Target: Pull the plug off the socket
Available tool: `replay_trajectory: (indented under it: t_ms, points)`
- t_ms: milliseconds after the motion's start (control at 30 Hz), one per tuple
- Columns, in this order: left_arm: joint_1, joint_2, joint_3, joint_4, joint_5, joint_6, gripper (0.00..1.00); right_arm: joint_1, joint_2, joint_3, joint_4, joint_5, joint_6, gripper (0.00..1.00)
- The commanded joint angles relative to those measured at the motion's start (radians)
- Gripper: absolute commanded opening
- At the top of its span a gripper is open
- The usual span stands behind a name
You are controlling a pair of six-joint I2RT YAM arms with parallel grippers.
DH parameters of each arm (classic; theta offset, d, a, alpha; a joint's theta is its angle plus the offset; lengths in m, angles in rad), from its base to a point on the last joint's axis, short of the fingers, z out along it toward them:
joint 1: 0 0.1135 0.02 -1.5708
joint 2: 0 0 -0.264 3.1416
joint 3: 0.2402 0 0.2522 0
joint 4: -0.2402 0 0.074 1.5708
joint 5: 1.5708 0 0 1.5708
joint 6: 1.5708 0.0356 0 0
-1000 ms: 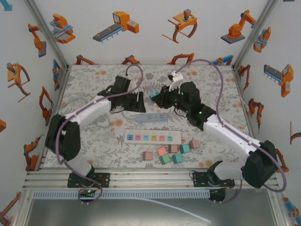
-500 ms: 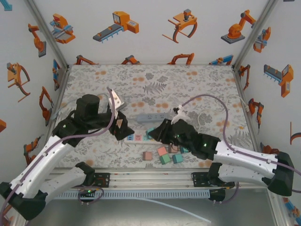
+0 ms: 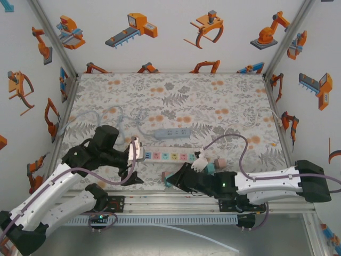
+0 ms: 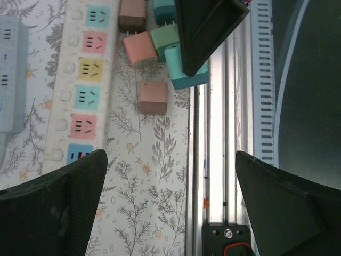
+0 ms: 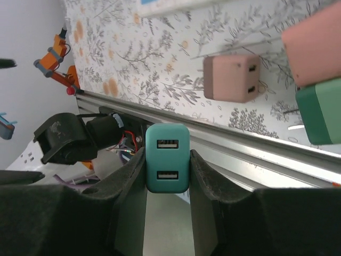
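Over the near rail (image 5: 240,146): right gripper (image 5: 167,160) clamped on teal plug (image 5: 167,154); port face seen from right wrist, side from left wrist. Left gripper (image 4: 170,154) fingers apart beside white strip (image 4: 80,85), bare tabletop (image 4: 144,202) beneath.

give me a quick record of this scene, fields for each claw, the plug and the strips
left claw: open wide, empty
right claw: shut on teal plug
teal plug: out of any socket, held near the front rail
white strip: coloured sockets in the left wrist view all bare
loose plugs: lie beside the white strip
grey strip: farther back, apart from both claws
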State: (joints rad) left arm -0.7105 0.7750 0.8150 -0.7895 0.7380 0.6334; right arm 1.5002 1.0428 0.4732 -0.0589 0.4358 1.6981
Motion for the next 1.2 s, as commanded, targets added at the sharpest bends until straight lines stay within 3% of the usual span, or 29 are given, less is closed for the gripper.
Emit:
replay_trajectory:
  t_ms: [0, 500, 833, 1167]
  points:
    - [-0.016, -0.014, -0.015, -0.065, 0.105, 0.145, 0.97, 0.017, 0.038, -0.038, 0.088, 0.068, 0.176, 0.00]
    - [-0.032, -0.002, -0.051, -0.065, 0.057, 0.185, 0.97, 0.021, 0.292, -0.136, 0.393, 0.069, 0.395, 0.00]
    - [-0.033, 0.017, -0.044, -0.063, 0.042, 0.178, 0.97, 0.021, 0.365, -0.171, 0.484, 0.208, 0.453, 0.00]
    - [-0.033, 0.027, -0.046, -0.055, 0.034, 0.171, 0.97, 0.018, 0.399, -0.162, 0.487, 0.206, 0.466, 0.24]
